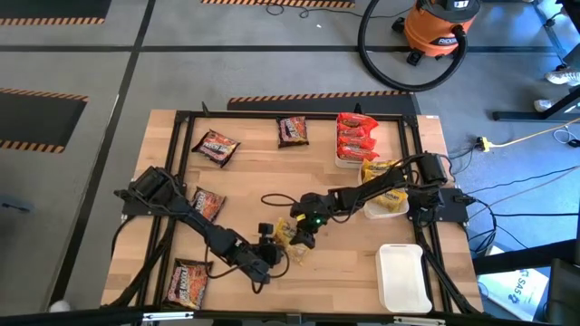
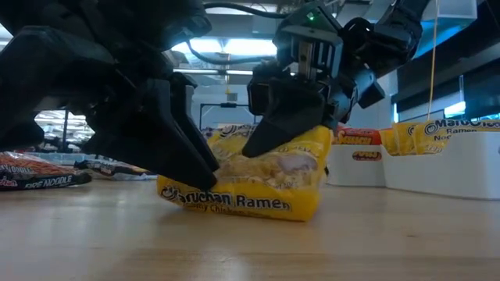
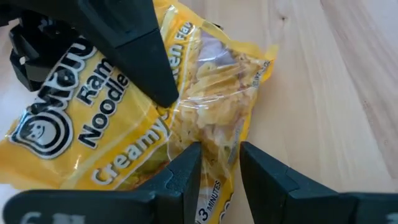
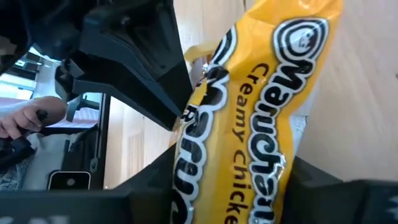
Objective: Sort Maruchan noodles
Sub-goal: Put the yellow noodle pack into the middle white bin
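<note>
A shiny yellow plastic Maruchan creamy chicken ramen packet (image 2: 258, 183) is seen near the front middle of the light wooden bench (image 1: 344, 281), one long edge resting on the wood and the rest tilted upward. The right claw (image 2: 285, 125) is clamped on the packet's upper edge; in the right wrist view the yellow packet (image 4: 249, 124) is squeezed between the two dark fingers (image 4: 149, 193). The left claw (image 3: 217, 168) is placed on the packet's other end, fingers set slightly apart with crinkled yellow film (image 3: 186, 106) between them; a real pinch on it is likely but cannot be told for sure.

From above, both claws are met over the packet (image 1: 288, 234), left claw (image 1: 265, 258) from the front left, right claw (image 1: 304, 228) from the right.

Four dark brown flat ramen packets are spread over the bench's left half: one at the front left corner (image 1: 188, 281), one under the left arm (image 1: 207, 203), one at the back left (image 1: 216, 146), one at the back centre (image 1: 292, 131). Red ramen packets (image 1: 355, 136) are stacked in a white rectangular foam tray (image 1: 345, 163) at the back right. More yellow packets (image 1: 379, 172) are held in a second white tray (image 1: 388, 210) beside the right arm. A third white tray (image 1: 403, 276) is set at the front right.
</note>
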`<state>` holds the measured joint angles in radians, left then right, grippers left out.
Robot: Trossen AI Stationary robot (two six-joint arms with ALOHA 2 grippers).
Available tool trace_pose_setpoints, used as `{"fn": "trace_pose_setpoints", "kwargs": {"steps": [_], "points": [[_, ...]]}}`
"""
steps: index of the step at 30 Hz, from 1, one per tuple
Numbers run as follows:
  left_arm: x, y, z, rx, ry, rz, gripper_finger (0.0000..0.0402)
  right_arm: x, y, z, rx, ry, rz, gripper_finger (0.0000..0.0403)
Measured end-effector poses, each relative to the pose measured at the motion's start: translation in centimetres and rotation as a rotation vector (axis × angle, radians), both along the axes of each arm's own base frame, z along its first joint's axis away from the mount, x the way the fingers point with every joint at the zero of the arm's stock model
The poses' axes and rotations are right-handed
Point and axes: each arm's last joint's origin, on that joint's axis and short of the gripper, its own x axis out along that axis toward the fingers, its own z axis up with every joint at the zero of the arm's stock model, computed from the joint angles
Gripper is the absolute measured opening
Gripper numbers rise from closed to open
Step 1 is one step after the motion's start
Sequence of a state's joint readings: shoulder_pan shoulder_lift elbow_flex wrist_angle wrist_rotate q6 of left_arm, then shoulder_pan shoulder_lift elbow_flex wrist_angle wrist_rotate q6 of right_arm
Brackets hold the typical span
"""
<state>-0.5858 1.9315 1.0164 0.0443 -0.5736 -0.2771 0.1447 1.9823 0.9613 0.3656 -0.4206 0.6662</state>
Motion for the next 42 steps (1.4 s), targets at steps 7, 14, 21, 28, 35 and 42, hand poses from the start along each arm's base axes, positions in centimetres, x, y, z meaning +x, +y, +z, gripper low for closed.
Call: {"fn": "trace_pose_setpoints", "kwargs": {"steps": [7, 14, 21, 28, 35, 42], "points": [[-1.5, -0.7, 1.7, 0.066, -0.006, 0.003, 0.0105, -0.2, 0.0, 0.6, -0.006, -0.019, 0.041, 0.0131], [-3.6, -2.1, 3.5, 0.086, -0.015, -0.044, 0.0105, -1.6, -0.2, 3.6, -0.074, -0.004, 0.074, 0.0128], [-4.1, -2.7, 3.7, 0.094, -0.025, -0.062, 0.0105, -5.0, -0.9, 8.4, -0.187, 0.065, 0.052, 0.0128], [-4.0, -2.6, 3.7, 0.096, -0.023, -0.059, 0.0105, -10.6, -1.6, 13.6, -0.327, 0.141, -0.017, 0.0128], [-3.9, -2.5, 3.6, 0.097, -0.022, -0.056, 0.0105, -16.8, -1.1, 17.1, -0.462, 0.166, -0.019, 0.0128], [-3.6, -2.2, 3.7, 0.091, -0.024, -0.045, 0.0105, -21.2, -1.1, 17.5, -0.584, 0.298, 0.036, 0.0128]]}}
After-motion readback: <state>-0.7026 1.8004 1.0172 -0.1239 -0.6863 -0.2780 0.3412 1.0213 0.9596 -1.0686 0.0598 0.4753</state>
